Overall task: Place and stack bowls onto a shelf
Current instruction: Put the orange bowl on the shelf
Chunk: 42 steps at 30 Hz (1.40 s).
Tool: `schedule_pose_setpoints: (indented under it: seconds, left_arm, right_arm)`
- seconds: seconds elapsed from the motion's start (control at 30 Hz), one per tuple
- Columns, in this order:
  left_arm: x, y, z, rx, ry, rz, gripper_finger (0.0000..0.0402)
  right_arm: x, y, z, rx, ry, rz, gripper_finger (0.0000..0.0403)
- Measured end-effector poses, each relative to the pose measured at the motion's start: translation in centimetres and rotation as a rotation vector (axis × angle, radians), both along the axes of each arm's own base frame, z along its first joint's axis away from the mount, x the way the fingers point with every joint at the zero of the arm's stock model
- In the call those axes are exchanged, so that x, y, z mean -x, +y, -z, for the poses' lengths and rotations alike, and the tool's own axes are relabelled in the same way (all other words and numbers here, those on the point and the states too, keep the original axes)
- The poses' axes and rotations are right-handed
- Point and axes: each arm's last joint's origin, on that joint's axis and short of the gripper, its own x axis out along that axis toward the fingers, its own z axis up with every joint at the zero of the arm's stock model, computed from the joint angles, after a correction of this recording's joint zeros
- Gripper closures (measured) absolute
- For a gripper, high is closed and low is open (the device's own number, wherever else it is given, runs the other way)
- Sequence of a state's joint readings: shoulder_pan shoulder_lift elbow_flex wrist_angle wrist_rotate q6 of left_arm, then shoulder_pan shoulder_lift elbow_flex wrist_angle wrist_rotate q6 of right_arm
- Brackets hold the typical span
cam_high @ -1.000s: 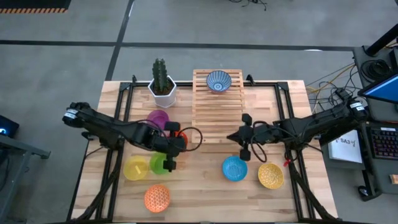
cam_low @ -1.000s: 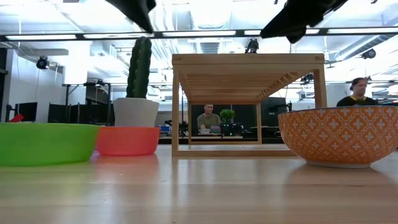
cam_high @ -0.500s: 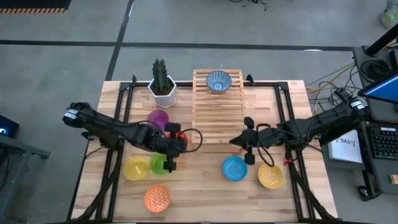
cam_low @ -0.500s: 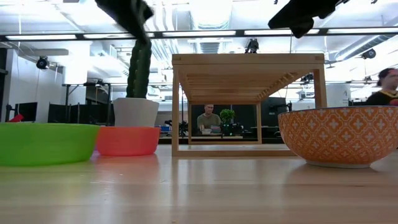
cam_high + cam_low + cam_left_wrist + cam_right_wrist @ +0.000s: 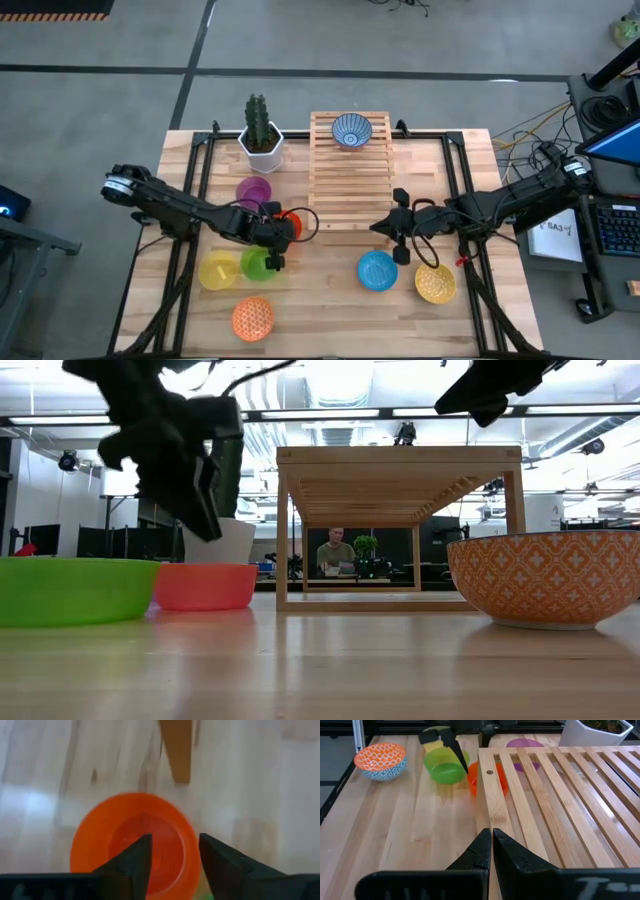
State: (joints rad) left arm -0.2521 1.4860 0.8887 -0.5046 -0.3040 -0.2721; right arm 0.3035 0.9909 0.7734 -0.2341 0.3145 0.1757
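Left hand (image 5: 277, 243) drops twd the red-orange bowl (image 5: 286, 221), fingers apart, nothing held. Overhead: shelf (image 5: 350, 165) holds just the blue-white patterned bowl (image 5: 351, 130); right hand (image 5: 400, 228) waits by the blue bowl (image 5: 377, 271), fingers together, empty. Low view: left hand (image 5: 185, 480) hangs above the red-orange bowl. Left wrist: red-orange bowl (image 5: 131, 840) sits under the parted fingers (image 5: 133, 865), no grip yet. Risk, imo: bowl's tight beside the shelf leg, so an off-centre pinch could skid it. No readable labels anywhere.
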Motion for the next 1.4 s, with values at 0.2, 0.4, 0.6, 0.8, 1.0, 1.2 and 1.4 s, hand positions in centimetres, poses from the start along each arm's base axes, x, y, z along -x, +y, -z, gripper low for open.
schedule_pose_setpoints:
  seconds: [0.2, 0.4, 0.6, 0.8, 1.0, 1.2, 1.4]
  left_arm:
    - [0.2, 0.1, 1.6, 0.028, -0.06, -0.005, 0.0231]
    - [0.9, 0.2, 3.1, 0.072, -0.086, -0.062, 0.0242]
    - [1.1, 0.3, 3.9, 0.102, -0.139, -0.079, 0.0256]
    - [1.2, 0.3, 4.3, 0.112, -0.171, -0.078, 0.0266]
    - [1.7, 0.4, 5.1, 0.132, -0.195, -0.096, 0.0281]
    - [1.6, 0.4, 5.0, 0.134, -0.198, -0.098, 0.0297]
    - [1.8, 0.4, 5.1, 0.128, -0.181, -0.098, 0.0373]
  right_arm:
    - [0.0, 0.0, 0.0, 0.0, 0.0, 0.0, 0.0394]
    - [0.0, 0.0, 0.0, 0.0, 0.0, 0.001, 0.0394]
    - [0.0, 0.0, 0.0, 0.0, 0.0, 0.001, 0.0394]
    - [0.0, 0.0, 0.1, -0.001, -0.002, 0.001, 0.0394]
    - [0.0, 0.0, 0.0, -0.001, -0.004, 0.001, 0.0394]
    - [0.0, 0.0, 0.0, 0.0, -0.004, 0.001, 0.0394]
    - [0.0, 0.0, 0.1, 0.001, -0.004, 0.003, 0.0394]
